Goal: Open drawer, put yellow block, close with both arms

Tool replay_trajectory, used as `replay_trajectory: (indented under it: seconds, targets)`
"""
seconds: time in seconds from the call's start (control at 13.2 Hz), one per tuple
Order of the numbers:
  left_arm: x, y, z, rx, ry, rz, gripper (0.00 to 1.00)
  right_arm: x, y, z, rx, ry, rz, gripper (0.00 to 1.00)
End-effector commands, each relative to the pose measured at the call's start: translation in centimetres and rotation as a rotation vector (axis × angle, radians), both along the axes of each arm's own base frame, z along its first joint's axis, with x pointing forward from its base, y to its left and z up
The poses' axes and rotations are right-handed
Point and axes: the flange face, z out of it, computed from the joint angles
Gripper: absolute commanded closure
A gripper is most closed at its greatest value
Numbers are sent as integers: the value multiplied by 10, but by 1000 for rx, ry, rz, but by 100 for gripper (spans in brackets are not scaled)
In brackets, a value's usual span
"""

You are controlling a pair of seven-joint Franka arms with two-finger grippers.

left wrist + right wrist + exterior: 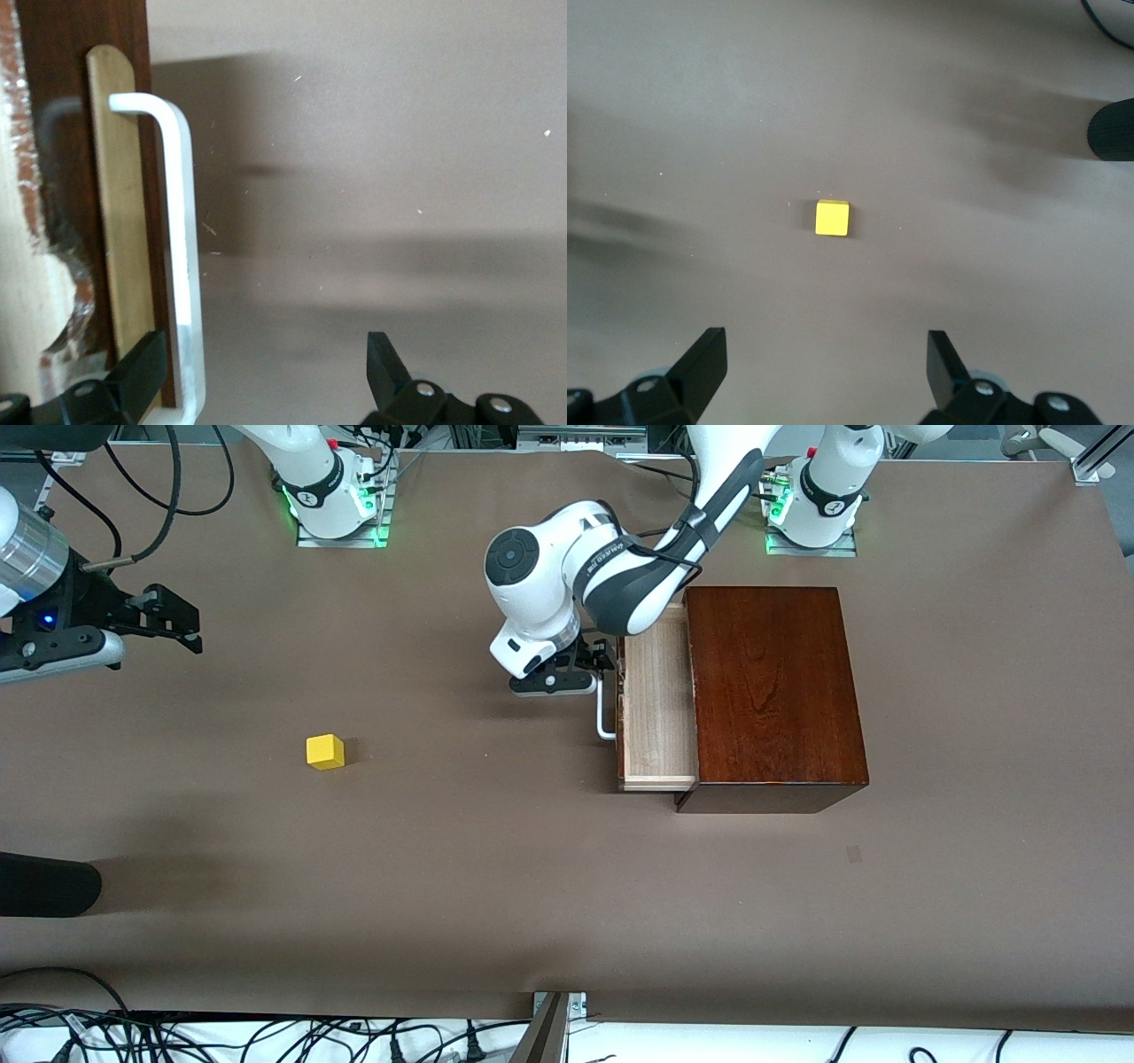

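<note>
The drawer (657, 707) stands partly pulled out of the dark reddish-brown box (772, 691), its pale tray showing. Its white bar handle (604, 710) faces the right arm's end of the table. My left gripper (576, 670) is open at the handle; in the left wrist view (266, 363) the handle (183, 257) lies between the fingers, close against one finger (142, 372), unclamped. The yellow block (325, 751) sits alone on the table toward the right arm's end. My right gripper (190, 631) is open and empty in the air; the right wrist view (824, 354) shows the block (832, 218) below it.
A dark rounded object (44, 884) lies at the table's edge at the right arm's end, nearer the front camera than the block; it also shows in the right wrist view (1112, 128). Cables run along the front edge. The brown table (496, 886) is bare between block and drawer.
</note>
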Motion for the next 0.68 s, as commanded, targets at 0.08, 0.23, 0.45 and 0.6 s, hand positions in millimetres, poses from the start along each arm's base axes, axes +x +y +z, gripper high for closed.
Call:
replay_trajectory:
  seconds: [0.08, 0.23, 0.45, 0.6]
  targets:
    - [11, 1, 70, -7, -1, 37, 0, 12, 3, -11, 43, 18, -16, 0]
    - [15, 27, 128, 8, -14, 63, 0, 28, 6, -52, 24, 89, -4, 0]
    - [59, 110, 180, 20, 23, 98, 0, 34, 5, -70, 13, 116, -9, 0]
    - [88, 169, 205, 12, 40, 93, 0, 45, 9, -106, 22, 172, -14, 0]
